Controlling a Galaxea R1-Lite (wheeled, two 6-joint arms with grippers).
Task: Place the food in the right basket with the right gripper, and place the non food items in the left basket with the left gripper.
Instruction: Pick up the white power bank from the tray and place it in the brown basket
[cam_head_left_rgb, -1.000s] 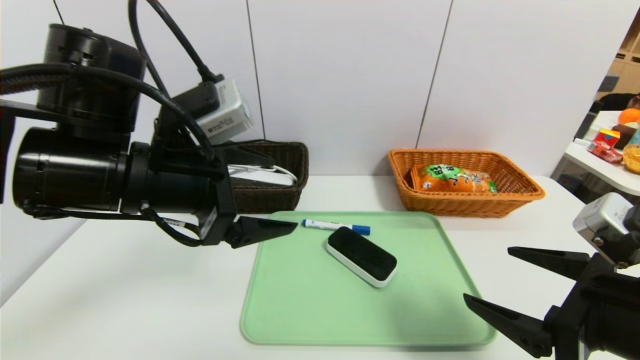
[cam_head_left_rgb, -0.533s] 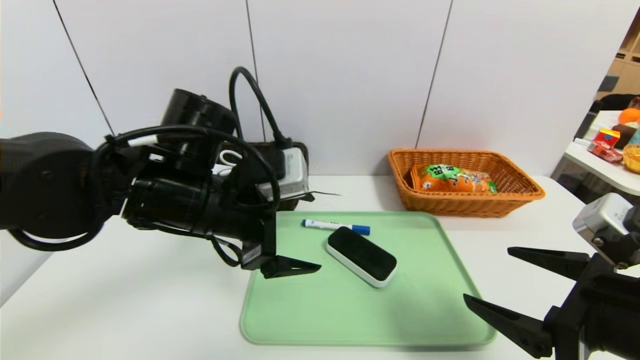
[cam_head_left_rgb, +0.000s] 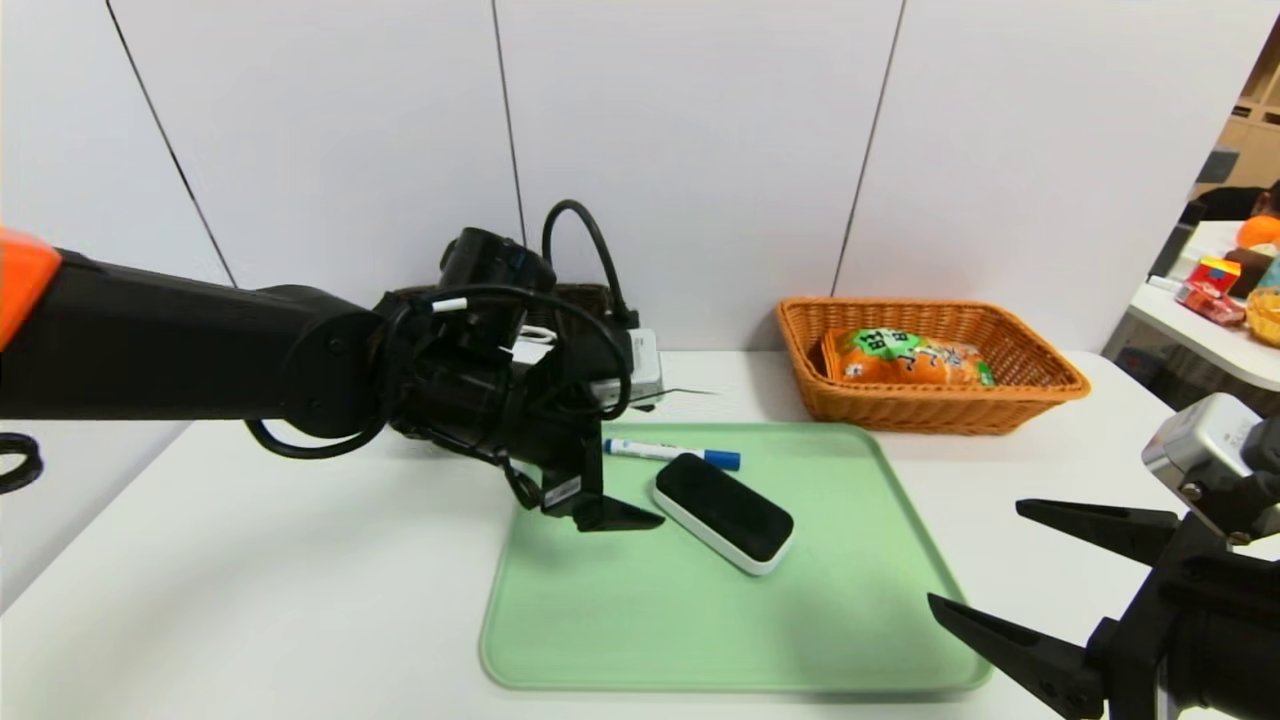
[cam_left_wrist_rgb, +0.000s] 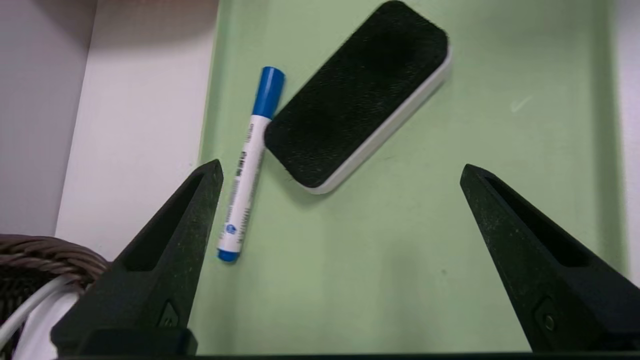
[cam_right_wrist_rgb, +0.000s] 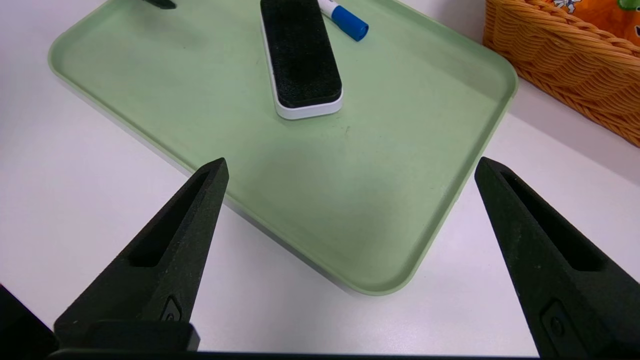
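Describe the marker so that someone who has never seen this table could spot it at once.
Find the pale green tray in the middle of the white table. Near its far edge lies a thin white marker with a blue cap, just behind the whiteboard eraser. It is slim and round, whereas the eraser is a broad white block with a black top.

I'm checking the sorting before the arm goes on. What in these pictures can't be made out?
- Dark brown woven basket: head view, mostly hidden behind the open left gripper; contents unclear.
- White cord: left wrist view, cut off by the edge.
- Orange snack bag: head view, print too small to read.
- Open right gripper: head view, arm cut off by the edge.
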